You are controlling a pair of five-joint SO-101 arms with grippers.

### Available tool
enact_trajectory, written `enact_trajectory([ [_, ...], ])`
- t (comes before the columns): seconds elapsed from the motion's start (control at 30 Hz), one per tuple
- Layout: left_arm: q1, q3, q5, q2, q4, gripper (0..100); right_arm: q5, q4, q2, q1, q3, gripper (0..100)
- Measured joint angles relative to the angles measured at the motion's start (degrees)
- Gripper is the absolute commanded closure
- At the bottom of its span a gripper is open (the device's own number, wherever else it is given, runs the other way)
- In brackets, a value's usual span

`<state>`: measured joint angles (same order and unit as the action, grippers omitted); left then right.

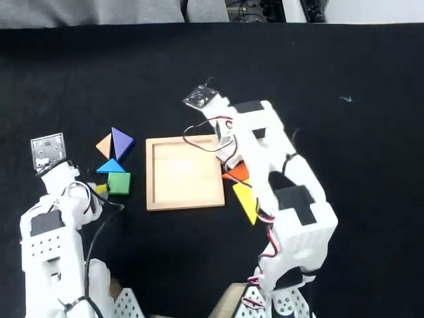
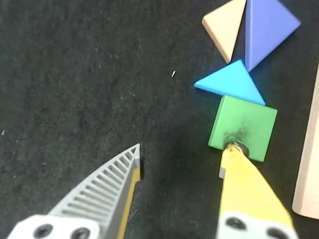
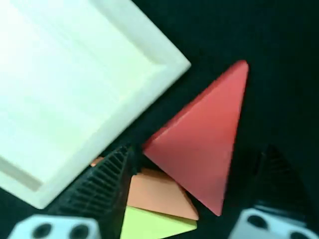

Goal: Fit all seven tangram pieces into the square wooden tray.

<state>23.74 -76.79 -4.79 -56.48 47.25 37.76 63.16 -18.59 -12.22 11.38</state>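
The square wooden tray (image 1: 150, 173) lies empty mid-table, its corner (image 3: 164, 64) in the right wrist view. Left of it sit a tan triangle (image 1: 104, 144), purple triangle (image 1: 122, 140), blue triangle (image 1: 110, 166) and green square (image 1: 119, 183). My left gripper (image 2: 182, 159) is open; its yellow fingertip (image 2: 234, 152) touches the green square (image 2: 244, 127), and the blue triangle (image 2: 230, 83) lies beyond. My right gripper (image 3: 192, 169) is open, its fingers on either side of a red triangle (image 3: 204, 134). An orange piece (image 3: 159, 194) and a yellow piece (image 3: 149, 224) lie beside the red one.
The table is covered in black cloth. The yellow piece (image 1: 246, 202) and the orange piece (image 1: 237, 173) lie at the tray's right side, partly under the right arm (image 1: 265, 142). The left arm's base (image 1: 50, 245) stands at the front left.
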Motion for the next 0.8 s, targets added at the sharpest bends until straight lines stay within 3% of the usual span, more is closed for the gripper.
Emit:
enact_trajectory([
  [0.23, 0.00, 0.00, 0.00, 3.60, -2.29, 74, 0.09, 0.00, -1.05, 2.29, 0.00, 63.5],
  [0.8, 0.00, 0.00, -0.09, 4.57, -3.16, 74, 0.18, 2.20, -4.66, -0.97, -2.90, 63.5],
])
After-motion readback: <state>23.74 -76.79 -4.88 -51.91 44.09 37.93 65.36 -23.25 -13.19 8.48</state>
